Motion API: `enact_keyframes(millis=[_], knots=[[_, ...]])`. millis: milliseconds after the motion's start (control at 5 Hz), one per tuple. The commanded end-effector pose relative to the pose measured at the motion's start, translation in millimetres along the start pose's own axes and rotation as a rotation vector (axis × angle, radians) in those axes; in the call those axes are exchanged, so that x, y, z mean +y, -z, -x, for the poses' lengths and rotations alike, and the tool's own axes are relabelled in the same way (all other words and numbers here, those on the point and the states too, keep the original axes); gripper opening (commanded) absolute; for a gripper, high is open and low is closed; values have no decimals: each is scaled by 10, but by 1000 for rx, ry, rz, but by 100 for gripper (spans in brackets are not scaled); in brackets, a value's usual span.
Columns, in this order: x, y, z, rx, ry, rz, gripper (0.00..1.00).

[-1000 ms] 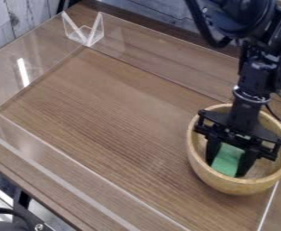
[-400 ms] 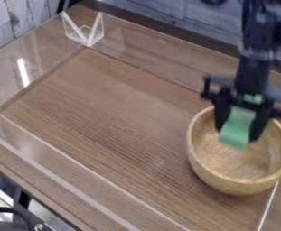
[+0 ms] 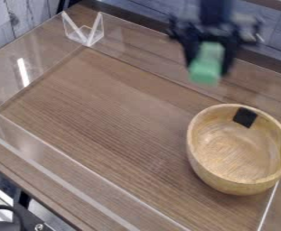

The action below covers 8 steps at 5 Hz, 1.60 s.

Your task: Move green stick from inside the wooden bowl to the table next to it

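One light, stiff, flat bright green stick (image 3: 205,68) sits clenched in your gripper (image 3: 209,56); hold its middle.

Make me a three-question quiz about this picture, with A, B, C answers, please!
1. Where is the green stick?
A. Lying in the wooden bowl
B. Up in the air, in the claw
C. Flat on the table

2. What colour is the small patch inside the wooden bowl?
A. Black
B. Red
C. Yellow

3. What is the claw doing?
A. Hanging open and empty
B. Resting on the table
C. Shut on the green stick

Answers:
1 B: the stick hangs above the table, off to the side of the bowl.
2 A: a dark black patch sits on the bowl's far inner wall.
3 C: its fingers clamp both sides of the stick.
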<state>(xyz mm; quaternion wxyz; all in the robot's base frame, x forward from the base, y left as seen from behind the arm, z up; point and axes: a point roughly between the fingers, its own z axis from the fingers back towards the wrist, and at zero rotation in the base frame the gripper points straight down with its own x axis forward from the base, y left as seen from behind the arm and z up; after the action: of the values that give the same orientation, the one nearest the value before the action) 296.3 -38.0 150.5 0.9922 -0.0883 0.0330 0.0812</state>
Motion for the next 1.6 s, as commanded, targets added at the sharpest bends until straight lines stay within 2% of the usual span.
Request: enact_keyframes(millis=[0,600,800,1000,1200,1400], knots=[[-210,-139,-8,-80,47,14,0],[-1100,294,102,-87,157,5,0],[-694,91,17,-110,100,1,0],[-775,117,4,-124,104,4,0],[-958,208,39,-117,137,6,0],[-917,195,15,-130,133,9,0]])
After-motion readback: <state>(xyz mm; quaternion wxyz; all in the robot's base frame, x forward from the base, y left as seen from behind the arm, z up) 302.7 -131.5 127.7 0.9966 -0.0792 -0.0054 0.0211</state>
